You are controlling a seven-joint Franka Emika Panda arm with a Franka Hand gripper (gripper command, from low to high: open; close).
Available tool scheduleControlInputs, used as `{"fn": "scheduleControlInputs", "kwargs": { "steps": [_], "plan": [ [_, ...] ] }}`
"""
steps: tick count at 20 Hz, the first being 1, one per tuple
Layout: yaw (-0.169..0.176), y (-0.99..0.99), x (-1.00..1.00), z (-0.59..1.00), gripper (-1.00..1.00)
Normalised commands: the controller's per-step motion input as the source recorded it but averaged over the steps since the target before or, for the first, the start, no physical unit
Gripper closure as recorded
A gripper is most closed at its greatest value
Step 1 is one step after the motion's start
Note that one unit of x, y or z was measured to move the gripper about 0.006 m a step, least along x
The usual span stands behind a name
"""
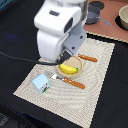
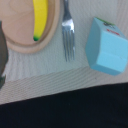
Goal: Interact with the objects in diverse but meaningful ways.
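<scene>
Banana [image 2: 40, 17] lies on a plate [image 2: 25, 44] (fork [image 2: 67, 30] beside it).

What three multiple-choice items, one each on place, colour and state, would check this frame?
1. Where does the banana lie?
A. on the round wooden plate
B. in the grey pot
C. on the bare dark table

2. What colour is the carton?
A. red
B. pale blue
C. black

3. How does the carton stand relative to the fork?
A. stacked on it
B. beside it, apart
C. under it

Answers:
1. A, the wrist view shows the banana resting on the plate.
2. B, both views show pale blue sides.
3. B, placemat shows between them in the wrist view.
</scene>
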Motion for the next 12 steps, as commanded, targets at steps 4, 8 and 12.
{"fn": "scheduleControlInputs", "kwargs": {
  "steps": [4,8,12],
  "plan": [
    [-0.112,-0.54,-0.50,-0.20,-1.00],
    [-0.143,-0.44,-0.46,-0.36,-1.00],
    [-0.178,-0.17,-0.37,-0.43,-1.00]
  ]
}}
